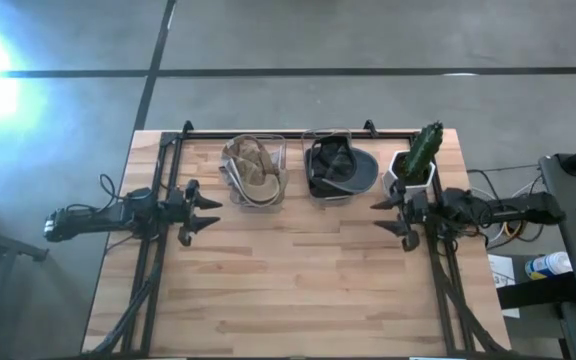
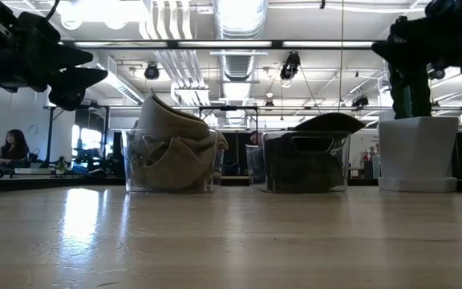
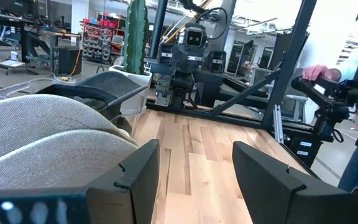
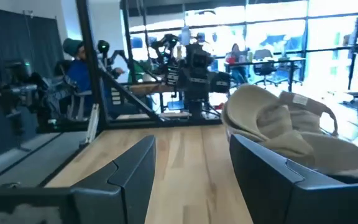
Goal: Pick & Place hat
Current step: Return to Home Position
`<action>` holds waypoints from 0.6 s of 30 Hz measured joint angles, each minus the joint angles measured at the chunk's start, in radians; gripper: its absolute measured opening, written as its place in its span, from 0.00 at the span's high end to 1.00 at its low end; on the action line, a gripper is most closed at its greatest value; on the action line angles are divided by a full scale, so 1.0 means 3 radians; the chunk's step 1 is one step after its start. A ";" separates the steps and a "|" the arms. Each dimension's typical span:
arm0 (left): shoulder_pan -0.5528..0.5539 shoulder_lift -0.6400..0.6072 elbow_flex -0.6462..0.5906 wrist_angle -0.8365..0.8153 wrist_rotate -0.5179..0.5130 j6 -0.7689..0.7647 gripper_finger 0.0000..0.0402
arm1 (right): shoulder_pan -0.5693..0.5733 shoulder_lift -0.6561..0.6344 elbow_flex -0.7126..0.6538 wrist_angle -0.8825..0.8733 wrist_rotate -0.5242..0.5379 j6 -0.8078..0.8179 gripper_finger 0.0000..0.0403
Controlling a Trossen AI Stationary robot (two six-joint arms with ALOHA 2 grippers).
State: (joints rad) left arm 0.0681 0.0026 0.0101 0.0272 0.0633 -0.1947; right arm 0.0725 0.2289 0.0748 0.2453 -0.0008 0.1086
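Note:
Beige hats (image 1: 253,168) fill a clear bin at the table's far side; the top one's brim sticks up over the rim (image 2: 171,120). Beside it on the right, a second clear bin holds dark grey hats (image 1: 340,168), one brim overhanging its rim (image 2: 325,122). My left gripper (image 1: 206,211) hovers open above the table, left of the beige bin, fingers pointing toward the table's right. My right gripper (image 1: 385,217) hovers open in front of the plant pot, pointing toward the table's left. In the left wrist view the beige hat (image 3: 42,140) lies close beside the open fingers (image 3: 194,168).
A white pot with a green cactus (image 1: 415,165) stands at the far right corner, next to the dark bin. A black rail (image 1: 278,132) runs along the far edge. Bare wood (image 1: 298,280) spreads across the near half. People show in the room behind.

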 joint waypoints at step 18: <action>0.0000 0.0000 0.0001 -0.0004 -0.0002 0.0001 0.51 | -0.0420 -0.0756 -0.0212 -0.0707 -0.0609 -0.0058 0.50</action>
State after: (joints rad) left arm 0.0681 0.0025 0.0105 0.0261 0.0627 -0.1944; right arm -0.0536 0.0021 0.0111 0.0333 -0.1836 0.0910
